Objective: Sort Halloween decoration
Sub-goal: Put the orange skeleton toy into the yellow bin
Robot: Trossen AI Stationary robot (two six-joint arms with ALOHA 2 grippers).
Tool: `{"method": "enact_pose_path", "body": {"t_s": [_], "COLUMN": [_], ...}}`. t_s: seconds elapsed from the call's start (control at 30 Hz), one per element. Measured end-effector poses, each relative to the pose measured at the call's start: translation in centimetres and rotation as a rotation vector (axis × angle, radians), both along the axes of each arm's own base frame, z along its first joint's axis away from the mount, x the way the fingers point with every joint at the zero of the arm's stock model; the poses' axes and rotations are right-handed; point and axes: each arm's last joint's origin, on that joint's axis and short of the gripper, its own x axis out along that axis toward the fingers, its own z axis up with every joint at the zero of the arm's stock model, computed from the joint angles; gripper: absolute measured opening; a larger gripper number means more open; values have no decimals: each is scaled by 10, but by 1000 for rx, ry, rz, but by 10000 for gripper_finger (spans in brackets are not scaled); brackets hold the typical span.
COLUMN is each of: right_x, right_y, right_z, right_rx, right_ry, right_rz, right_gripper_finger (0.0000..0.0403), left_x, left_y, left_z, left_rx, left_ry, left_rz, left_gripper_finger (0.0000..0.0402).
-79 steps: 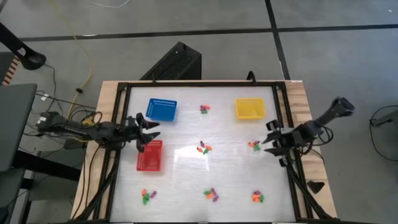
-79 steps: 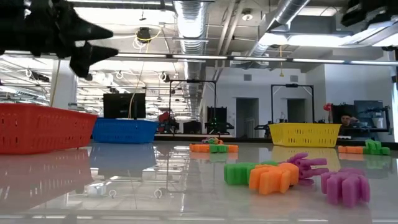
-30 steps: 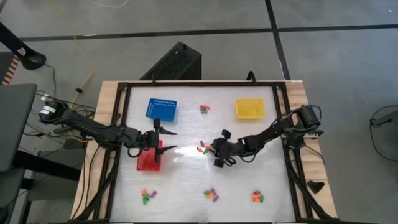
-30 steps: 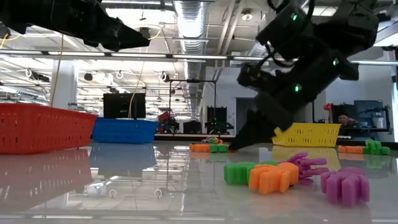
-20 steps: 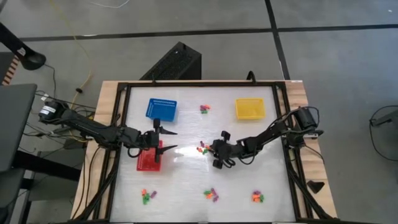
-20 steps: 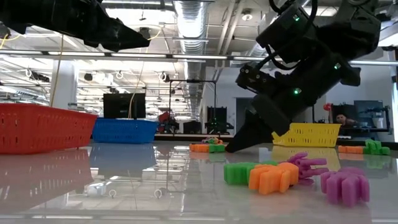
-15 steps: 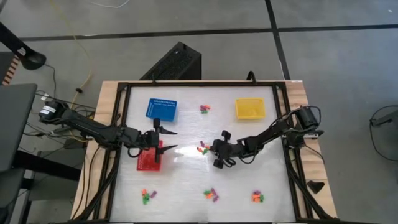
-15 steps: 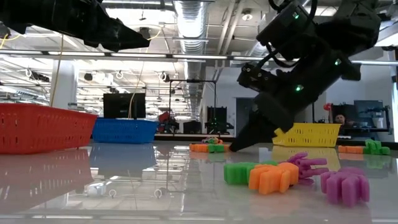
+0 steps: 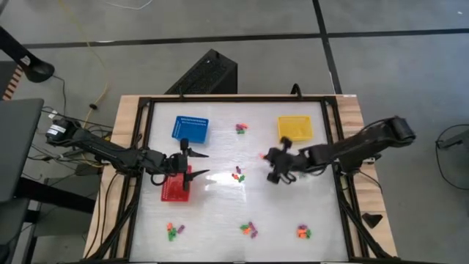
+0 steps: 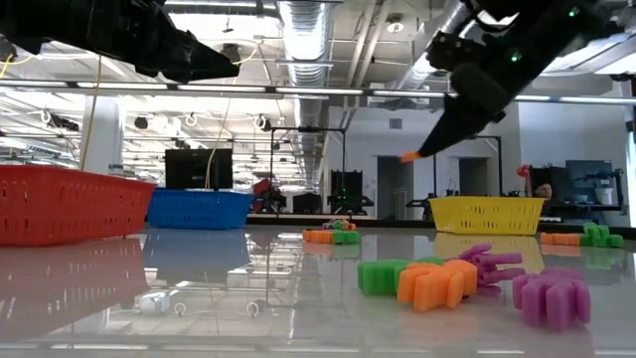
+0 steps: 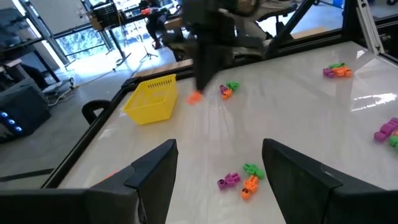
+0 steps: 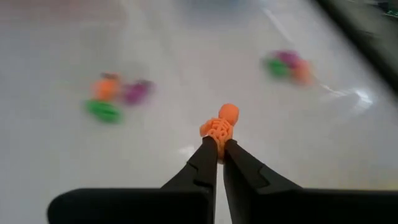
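Halloween decoration: an orange trinket (image 12: pixel 220 125) is pinched in the right pincer (image 9: pixel 266 157), lifted clear of the worktop (image 9: pixel 220 213) near centre. It's the carry step; next comes a swing toward the yellow basket (image 9: pixel 294 127) at one o'clock. Right arm stretched low; left pincer (image 9: pixel 198 164) spread, hovering beside the red basket (image 9: pixel 176 187).

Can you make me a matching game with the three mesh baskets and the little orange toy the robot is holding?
Things:
1. blue mesh basket
2. red mesh basket
3. yellow mesh basket
4. small orange skeleton trinket

Places:
A. under the open left gripper
B. far right part of the white table
C. far left part of the table
D. pinched in the shut right gripper, up in the air

Pairs: 1-C, 2-A, 3-B, 4-D
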Motion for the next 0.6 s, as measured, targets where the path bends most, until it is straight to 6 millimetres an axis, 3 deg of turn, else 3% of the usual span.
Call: {"method": "enact_pose_path", "body": {"t_s": [0.13,0.3,0.6], "right_x": [-30,-56,-66], "right_y": [-24,-54,-89], "right_z": [16,21,14], "right_rx": [-31,15,114], "right_ry": [43,99,131], "right_rz": [-164,-369,-583], "right_gripper_finger": [42,42,77], "left_x": [0,0,0], "left_y": [0,0,1], "left_z": [0,0,0], "left_rx": [0,0,-6], "left_ry": [0,-1,-3], "left_rz": [1,6,25], "left_gripper_finger": [226,226,226]}}
